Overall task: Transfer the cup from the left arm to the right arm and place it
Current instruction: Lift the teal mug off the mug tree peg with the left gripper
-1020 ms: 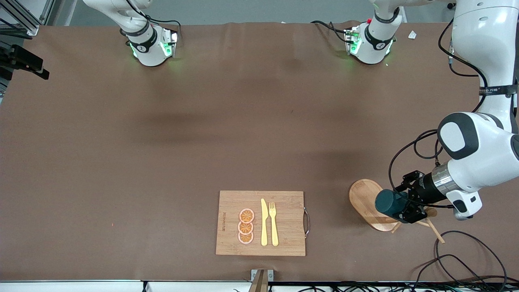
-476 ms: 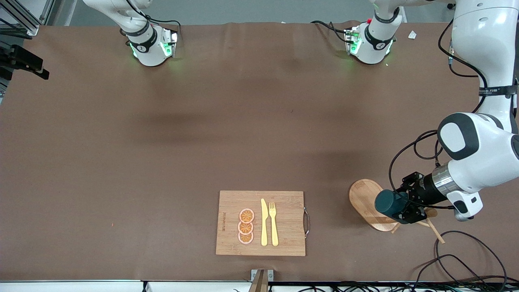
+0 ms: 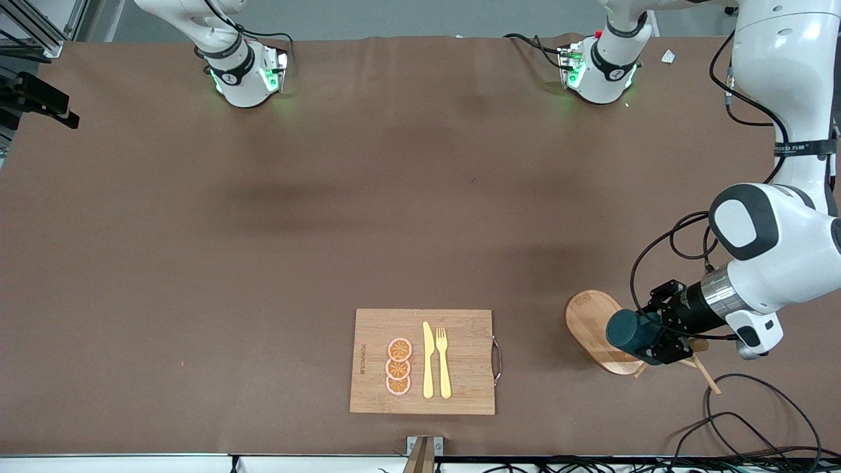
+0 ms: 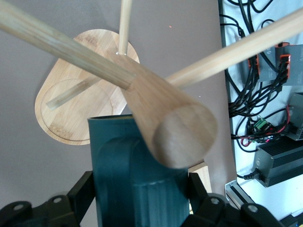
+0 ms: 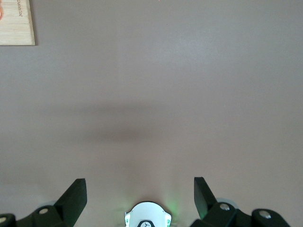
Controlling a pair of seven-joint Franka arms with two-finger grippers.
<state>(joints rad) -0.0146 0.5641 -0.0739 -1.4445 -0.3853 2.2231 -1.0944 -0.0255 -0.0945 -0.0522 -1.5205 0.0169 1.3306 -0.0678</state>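
The dark teal cup lies on its side in the air over the oval wooden base of a mug stand, at the left arm's end of the table. My left gripper is shut on it, one finger on each side. In the left wrist view the cup fills the space between the black fingers, and a thick wooden peg of the stand crosses just over it. My right gripper is open and empty, high over bare table above its own base; its black fingers show at the far left edge of the front view.
A bamboo cutting board holds three orange slices, a yellow knife and a fork, near the front edge. Thin stand pegs and loose cables lie beside the left gripper. The two arm bases stand along the top.
The left gripper with the cup has shifted very slightly toward the right arm's end of the table. The right arm has not visibly moved.
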